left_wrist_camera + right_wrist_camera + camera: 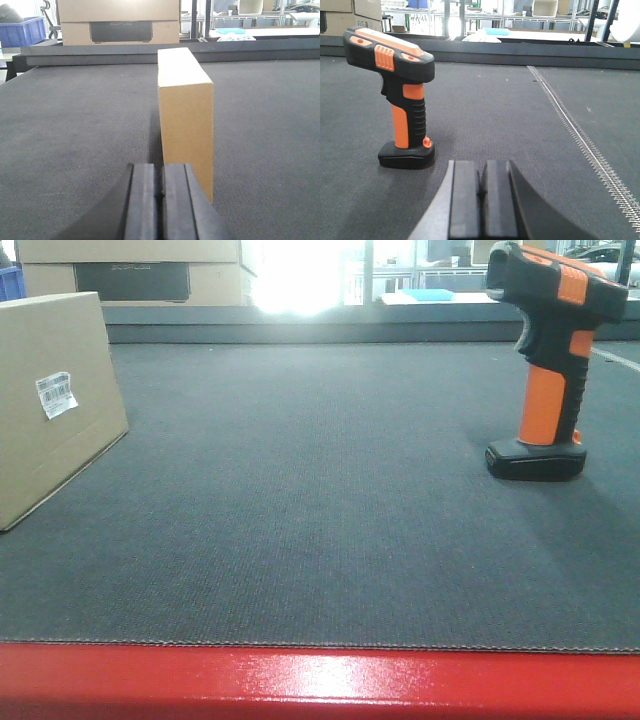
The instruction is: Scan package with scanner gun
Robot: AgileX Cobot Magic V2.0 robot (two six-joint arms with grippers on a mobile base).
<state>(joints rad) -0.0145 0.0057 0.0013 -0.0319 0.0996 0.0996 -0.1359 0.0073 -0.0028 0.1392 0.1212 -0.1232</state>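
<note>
The package [50,400], a plain tan cardboard box with a small white barcode label [56,394], stands on edge at the left of the dark mat. In the left wrist view the package [184,112] shows its narrow end, just ahead and slightly right of my left gripper [161,192], which is shut and holds nothing. The scanner gun [550,365], black with an orange handle, stands upright on its flat foot at the right. From the right wrist the scanner gun [400,95] is ahead and to the left of my right gripper [482,192], also shut and empty.
Dark grey mat [320,500] covers the table, with a red front edge [320,680]. A raised dark rail [320,325] runs along the back. Bigger cardboard boxes with a dark panel [120,22] and a blue bin [22,30] stand behind it. A stitched seam [580,135] crosses the mat.
</note>
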